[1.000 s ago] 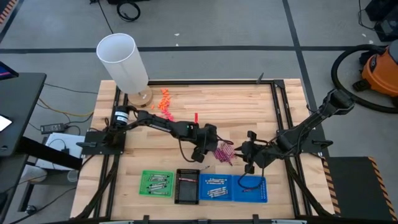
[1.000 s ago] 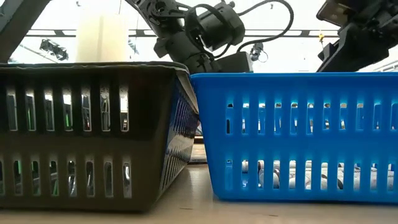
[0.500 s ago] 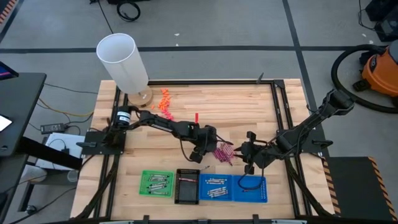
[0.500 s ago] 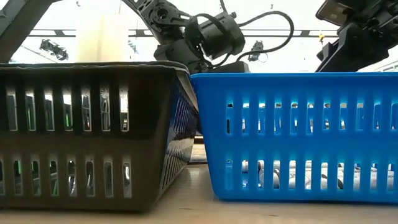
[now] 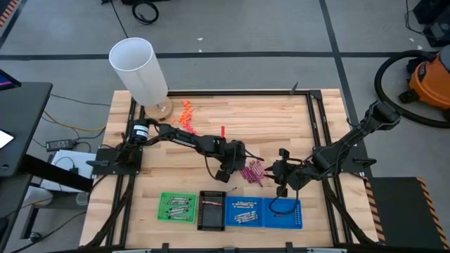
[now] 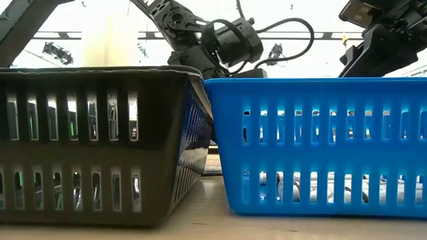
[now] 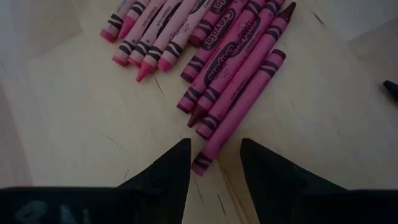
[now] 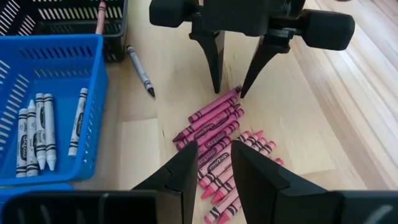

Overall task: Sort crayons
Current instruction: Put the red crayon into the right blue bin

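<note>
A pile of magenta crayons (image 5: 252, 171) lies flat on the wooden table between my two grippers; it also shows in the left wrist view (image 7: 217, 56) and the right wrist view (image 8: 214, 140). My left gripper (image 7: 214, 165) is open, pointing down at the pile's left end (image 8: 229, 78). Its fingers stand on either side of one crayon's end (image 7: 202, 163); I cannot tell whether they touch it. My right gripper (image 8: 214, 177) is open and empty at the pile's right side (image 5: 278, 172). White crayons (image 8: 37, 130) lie in a blue tray (image 8: 56, 46).
A green tray (image 5: 177, 207), a black tray (image 5: 211, 209) and two blue trays (image 5: 264, 212) stand in a row at the near edge. A loose grey crayon (image 8: 140, 70) lies by the black tray. A white cylinder (image 5: 137, 70) and orange lumps (image 5: 184, 116) are at the far left.
My left gripper has come down a little toward the left end of the magenta pile and has stayed open.
</note>
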You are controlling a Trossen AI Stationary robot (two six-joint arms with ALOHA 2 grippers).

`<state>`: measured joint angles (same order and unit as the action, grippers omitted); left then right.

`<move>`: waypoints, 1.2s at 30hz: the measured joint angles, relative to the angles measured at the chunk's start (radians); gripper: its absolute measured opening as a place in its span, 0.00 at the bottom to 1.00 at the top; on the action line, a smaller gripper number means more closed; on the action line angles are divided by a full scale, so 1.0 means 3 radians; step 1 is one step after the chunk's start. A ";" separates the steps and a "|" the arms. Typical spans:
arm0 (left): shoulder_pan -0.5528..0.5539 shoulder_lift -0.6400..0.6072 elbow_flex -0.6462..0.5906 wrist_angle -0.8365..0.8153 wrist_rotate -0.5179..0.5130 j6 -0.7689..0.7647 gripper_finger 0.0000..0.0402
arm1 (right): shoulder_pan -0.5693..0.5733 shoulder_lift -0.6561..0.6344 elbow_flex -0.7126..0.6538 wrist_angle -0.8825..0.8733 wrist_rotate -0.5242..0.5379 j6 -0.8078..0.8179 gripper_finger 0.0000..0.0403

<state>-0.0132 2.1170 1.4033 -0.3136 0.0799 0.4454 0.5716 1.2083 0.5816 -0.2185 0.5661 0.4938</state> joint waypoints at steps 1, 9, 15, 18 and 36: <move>0.0000 0.0000 0.0000 -0.0003 0.0000 0.0000 0.38 | 0.0000 0.0000 0.0001 0.0002 -0.0002 0.0000 0.27; 0.0000 0.0006 -0.0003 -0.0056 -0.0001 0.0000 0.32 | 0.0000 0.0000 0.0000 0.0007 0.0038 -0.0001 0.27; -0.0004 0.0002 0.0000 -0.0200 0.0014 -0.0009 0.11 | 0.0000 0.0000 0.0000 0.0060 0.0048 -0.0001 0.27; -0.0016 -0.0022 0.0000 -0.0269 0.0010 -0.0011 0.03 | 0.0000 0.0000 0.0000 0.0063 0.0011 -0.0002 0.27; -0.0059 -0.0475 0.0050 -0.0664 0.0060 -0.0128 0.05 | -0.1081 0.0009 0.0000 -0.2561 -0.0087 0.2240 0.26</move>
<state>-0.0308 1.9745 1.4182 -0.5127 0.0980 0.4069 0.2474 1.2110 0.5816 -0.9869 0.5399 1.1657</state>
